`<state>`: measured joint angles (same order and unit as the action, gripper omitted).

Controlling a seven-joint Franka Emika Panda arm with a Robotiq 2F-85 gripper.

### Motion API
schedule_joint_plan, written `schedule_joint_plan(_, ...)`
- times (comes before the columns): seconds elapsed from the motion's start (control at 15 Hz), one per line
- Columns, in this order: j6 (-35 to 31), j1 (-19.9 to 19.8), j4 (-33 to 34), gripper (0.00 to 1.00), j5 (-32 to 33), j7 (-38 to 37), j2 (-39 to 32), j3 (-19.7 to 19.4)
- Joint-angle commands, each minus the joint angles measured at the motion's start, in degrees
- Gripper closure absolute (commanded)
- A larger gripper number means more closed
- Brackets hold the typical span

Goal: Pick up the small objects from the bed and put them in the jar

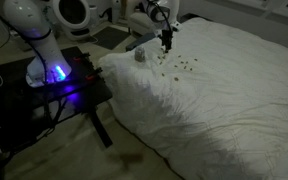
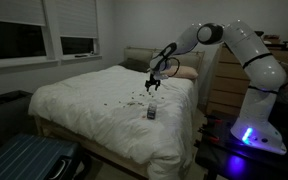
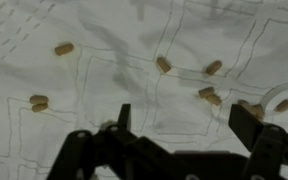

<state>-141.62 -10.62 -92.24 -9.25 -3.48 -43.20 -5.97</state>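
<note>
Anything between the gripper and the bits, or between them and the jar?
Nothing visible. The gripper hangs open above the small objects on the bed; only its wrinkled cover lies between them and the jar.

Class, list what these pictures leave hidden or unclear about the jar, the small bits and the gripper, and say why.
- Inside the jar: too small and dim in both exterior views; outside the wrist view.
- The small objects: total uncountable; specks in exterior views, wrist view crops them at its edges.
- The gripper: open, but its height above the bed unclear; wrist view looks straight down.
</note>
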Motion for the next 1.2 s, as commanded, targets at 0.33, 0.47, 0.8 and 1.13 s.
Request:
schedule_joint_plan(0.33,16.55,-0.37,15.1,0.0,1.48,-0.46,-9.81,0.36)
schedule_joint_plan(0.47,18.76,-0.65,17.17,0.0,1.47,-0.19,-11.37,0.42)
schedule_joint_plan(0.8,21.89,-0.9,21.31,0.0,1.53,-0.11,-15.16,0.43)
schedule_joint_plan(1.13,20.18,-0.82,23.56,0.0,1.84,-0.16,-18.28,0.17)
